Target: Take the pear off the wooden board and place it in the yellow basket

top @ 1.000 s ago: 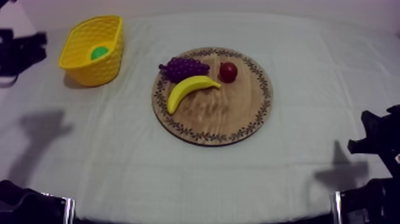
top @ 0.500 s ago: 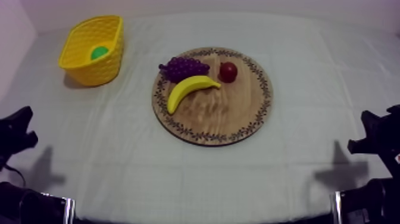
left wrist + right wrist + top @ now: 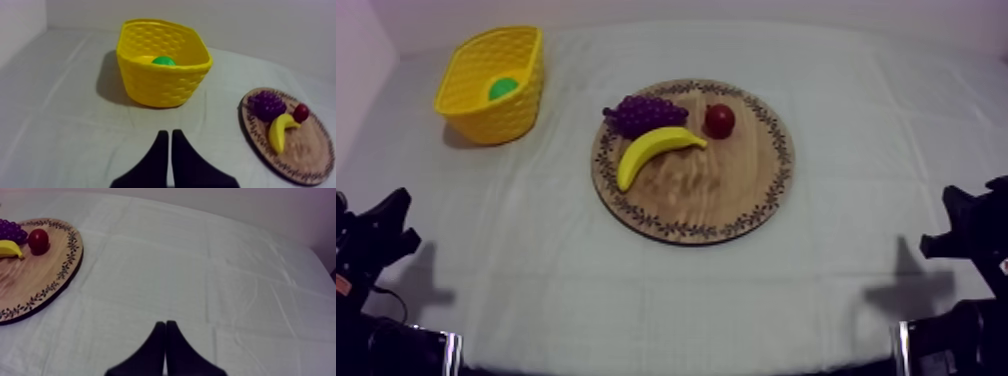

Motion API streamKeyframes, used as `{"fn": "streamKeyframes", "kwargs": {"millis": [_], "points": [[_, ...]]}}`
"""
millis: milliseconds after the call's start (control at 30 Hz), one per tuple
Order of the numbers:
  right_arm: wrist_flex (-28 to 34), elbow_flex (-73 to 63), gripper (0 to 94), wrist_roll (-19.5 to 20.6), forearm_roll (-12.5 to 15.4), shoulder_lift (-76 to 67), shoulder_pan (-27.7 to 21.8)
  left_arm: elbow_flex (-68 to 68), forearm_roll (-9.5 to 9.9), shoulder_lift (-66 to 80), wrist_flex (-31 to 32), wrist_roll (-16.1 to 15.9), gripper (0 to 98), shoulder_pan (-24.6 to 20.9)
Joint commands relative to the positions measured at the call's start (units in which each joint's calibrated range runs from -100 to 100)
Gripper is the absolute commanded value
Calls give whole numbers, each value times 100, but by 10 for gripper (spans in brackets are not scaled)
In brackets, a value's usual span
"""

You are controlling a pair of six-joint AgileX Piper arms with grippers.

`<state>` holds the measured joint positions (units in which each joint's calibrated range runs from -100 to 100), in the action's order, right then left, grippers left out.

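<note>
The pear [image 3: 163, 61] lies in the basket [image 3: 160, 87] — done, we judge; our left gripper [image 3: 167, 134] and right gripper [image 3: 165, 324], both pressed together, should simply rest low.

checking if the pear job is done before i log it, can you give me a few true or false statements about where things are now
1. The pear lies inside the yellow basket. True.
2. The banana lies on the cloth, off the wooden board. False: it lies on the wooden board, beside the grapes.
3. The left gripper is shut on nothing. True.
4. The right gripper holds the small red fruit. False: the right gripper is shut on nothing over the cloth, and the small red fruit sits on the wooden board.
</note>
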<state>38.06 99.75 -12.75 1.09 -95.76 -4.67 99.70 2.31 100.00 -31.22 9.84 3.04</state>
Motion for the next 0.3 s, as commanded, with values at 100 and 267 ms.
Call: {"fn": "streamKeyframes", "kwargs": {"millis": [100,267], "points": [[0,3,3,-2,1,1,0,7,1,0,23,261,1,-4],[0,3,3,-2,1,1,0,7,1,0,26,235,1,-4]]}}
